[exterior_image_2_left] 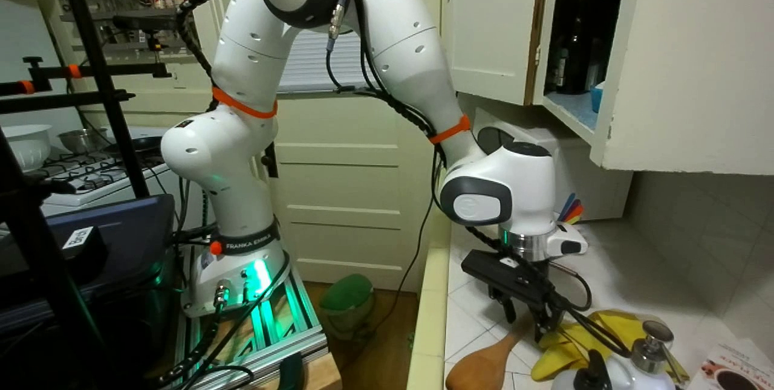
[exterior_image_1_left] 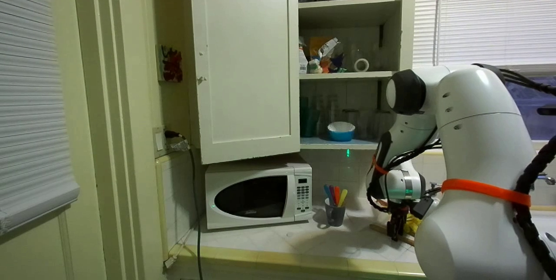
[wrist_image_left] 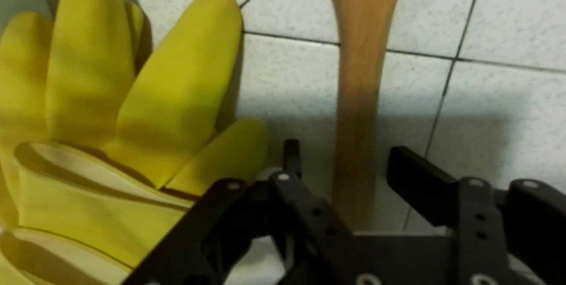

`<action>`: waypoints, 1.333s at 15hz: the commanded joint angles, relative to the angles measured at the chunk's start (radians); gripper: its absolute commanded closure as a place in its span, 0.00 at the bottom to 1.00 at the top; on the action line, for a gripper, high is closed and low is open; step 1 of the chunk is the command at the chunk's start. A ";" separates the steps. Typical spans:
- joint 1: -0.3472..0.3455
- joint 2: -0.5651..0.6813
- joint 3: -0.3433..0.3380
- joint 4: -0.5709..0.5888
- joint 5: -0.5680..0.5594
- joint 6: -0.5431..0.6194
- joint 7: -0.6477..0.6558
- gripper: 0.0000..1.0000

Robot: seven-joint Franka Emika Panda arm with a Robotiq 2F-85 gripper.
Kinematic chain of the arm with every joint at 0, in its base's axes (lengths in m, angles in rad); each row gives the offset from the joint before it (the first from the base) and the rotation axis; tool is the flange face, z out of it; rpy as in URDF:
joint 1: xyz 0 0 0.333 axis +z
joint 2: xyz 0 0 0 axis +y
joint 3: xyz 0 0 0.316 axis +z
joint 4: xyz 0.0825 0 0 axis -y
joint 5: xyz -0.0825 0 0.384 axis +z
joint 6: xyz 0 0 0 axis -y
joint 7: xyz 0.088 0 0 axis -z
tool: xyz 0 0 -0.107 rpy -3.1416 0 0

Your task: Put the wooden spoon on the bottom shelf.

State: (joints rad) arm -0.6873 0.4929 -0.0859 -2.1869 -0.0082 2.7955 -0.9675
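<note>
The wooden spoon [exterior_image_2_left: 481,369] lies on the tiled counter [wrist_image_left: 499,20], its broad head near the front edge in an exterior view, its handle beside the yellow gloves [wrist_image_left: 177,95] in the wrist view. The gripper [wrist_image_left: 343,149] is spread, a finger on each side of that handle with tile showing in both gaps, so it pinches nothing; whether the tips are low enough to catch the wood is hard to judge. The spoon ought to be light, stiff and hard to break, and bare wood should give fair grip without much slipping. The slim handle is the sensible place to take hold, preferably towards the neck where it flares: a head this broad will probably droop or swivel if pinched far back. A firm, square squeeze should do, kept clear of the gloves. The bottom shelf [exterior_image_1_left: 339,146] of the open cabinet [exterior_image_1_left: 407,19] bears a blue bowl [exterior_image_1_left: 341,133], so the spoon may need turning to fit.
</note>
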 commanded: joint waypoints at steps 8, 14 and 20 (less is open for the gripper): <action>-0.028 -0.185 0.032 -0.184 0.011 0.008 -0.086 0.94; -0.014 -0.430 0.012 -0.396 0.090 -0.009 -0.270 0.94; 0.037 -0.677 -0.004 -0.505 0.448 0.028 -0.637 0.94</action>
State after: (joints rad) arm -0.6729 -0.0272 -0.0906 -2.6167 0.2509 2.8125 -1.4074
